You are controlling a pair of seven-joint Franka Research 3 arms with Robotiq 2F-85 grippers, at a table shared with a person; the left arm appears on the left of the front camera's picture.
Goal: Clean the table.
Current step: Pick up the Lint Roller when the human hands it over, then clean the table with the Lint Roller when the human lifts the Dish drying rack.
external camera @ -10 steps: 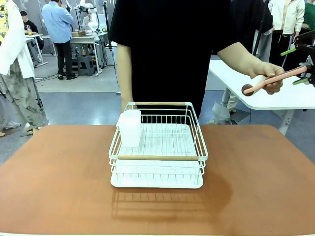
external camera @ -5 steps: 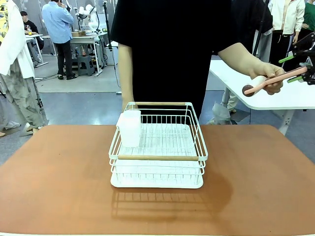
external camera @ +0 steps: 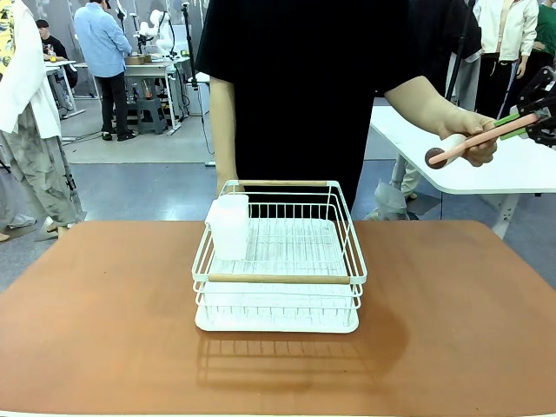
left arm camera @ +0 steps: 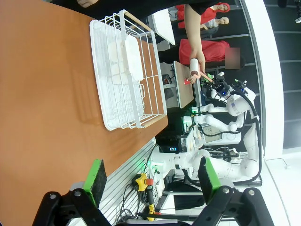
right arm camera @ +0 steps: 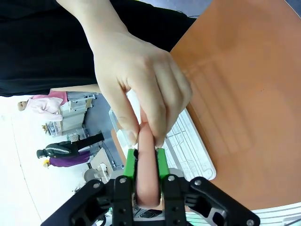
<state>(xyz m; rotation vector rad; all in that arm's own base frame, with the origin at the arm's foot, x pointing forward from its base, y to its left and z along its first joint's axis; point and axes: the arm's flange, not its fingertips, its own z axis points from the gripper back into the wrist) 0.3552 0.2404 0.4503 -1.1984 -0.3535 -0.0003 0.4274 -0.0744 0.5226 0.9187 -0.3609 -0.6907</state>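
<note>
The terracotta table point(external camera: 104, 330) carries a white wire dish rack point(external camera: 278, 261) in its middle. Beyond the table's far right corner a person's hand point(external camera: 469, 130) holds up a pink-handled tool point(external camera: 476, 142) with a white roll and a dark round tip. My right gripper point(external camera: 521, 122) is shut on the far end of that handle; in the right wrist view the green pads point(right arm camera: 130, 162) press the pink handle point(right arm camera: 147, 179) just below the person's fingers point(right arm camera: 141, 89). My left gripper point(left arm camera: 150, 176) hangs open over the table point(left arm camera: 42, 94), holding nothing.
A white cup-like holder point(external camera: 230, 226) hangs on the rack's left side. A white-topped table point(external camera: 486, 169) stands behind at the right. The person's other arm point(external camera: 221, 130) hangs just behind the rack. People and other tables are farther back at the left.
My right gripper's fingers stood apart around the pink handle's end and have closed on it. The tool has tipped slightly upward at the gripper end.
</note>
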